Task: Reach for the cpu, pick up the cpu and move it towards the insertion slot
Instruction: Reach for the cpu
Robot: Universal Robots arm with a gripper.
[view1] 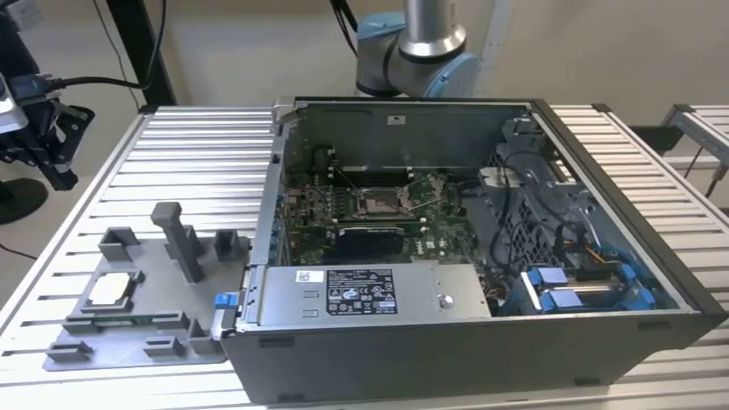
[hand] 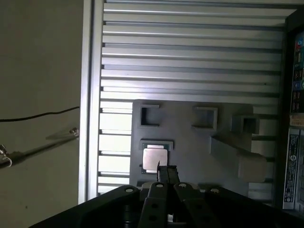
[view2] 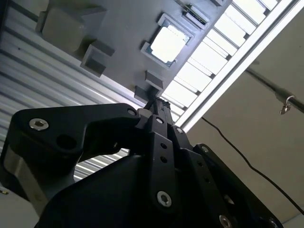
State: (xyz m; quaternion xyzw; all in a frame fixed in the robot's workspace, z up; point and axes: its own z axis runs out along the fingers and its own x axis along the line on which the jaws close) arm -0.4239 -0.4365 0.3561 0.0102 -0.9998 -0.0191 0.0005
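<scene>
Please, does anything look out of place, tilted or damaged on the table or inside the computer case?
Nothing stands out. The cpu lies flat on the grey fixture plate, and the insertion slot in the open computer case looks undamaged.

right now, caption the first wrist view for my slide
Gripper aimed at the cpu resting in the grey fixture

We find the cpu [hand: 155, 159] lying in a framed nest on the fixture plate [hand: 190, 147], just ahead of the gripper [hand: 166, 170] tips. The plate rests on the slatted table [hand: 190, 57], just beside the computer case [view1: 456, 350], which stands to the right of the plate in the first wrist view. The insertion slot [view1: 380, 202] sits on the motherboard [view1: 445, 224] inside the case, well apart from the tool.
</scene>
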